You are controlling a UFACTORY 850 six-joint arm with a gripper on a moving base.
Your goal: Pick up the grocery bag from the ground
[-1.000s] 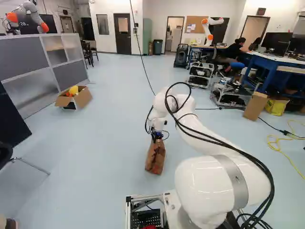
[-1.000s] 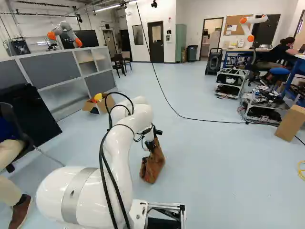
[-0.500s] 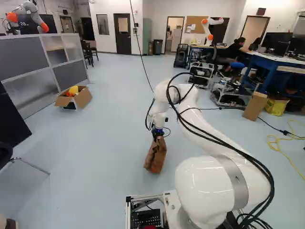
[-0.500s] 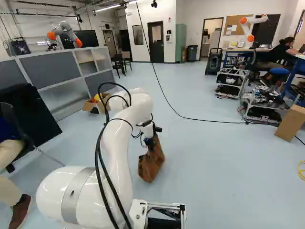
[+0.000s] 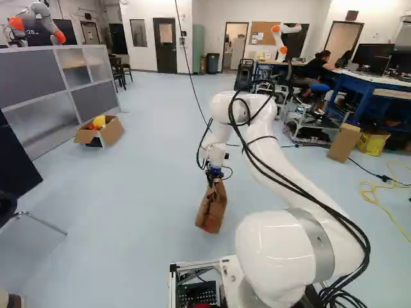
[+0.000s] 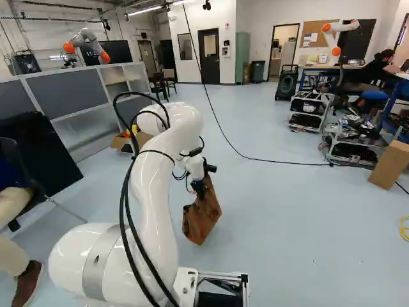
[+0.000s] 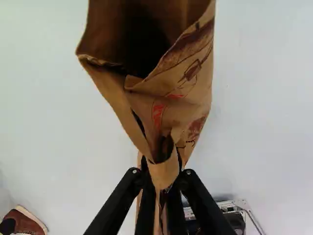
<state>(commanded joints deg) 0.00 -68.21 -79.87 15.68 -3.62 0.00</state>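
Under the gripper [image 5: 215, 174], a brown paper grocery bag [image 5: 210, 210], tilted!
Fingers nearly closed, pinching its bunched paper, red print [image 7: 158, 115] showing.

So, other stuff on the floor: an open cardboard box [image 5: 115, 132] near the grey partition [image 5: 29, 70], with something yellow [image 5: 99, 120] in it, could be a toy, too small to say for sure. At the right of the left base view there's a tall brown carton [image 5: 345, 142] next to a yellow bag [image 5: 372, 144]. Another robot [image 5: 279, 40] is way back by the corkboard [image 5: 261, 31], and a black cable [image 6: 281, 162] snakes across the floor.
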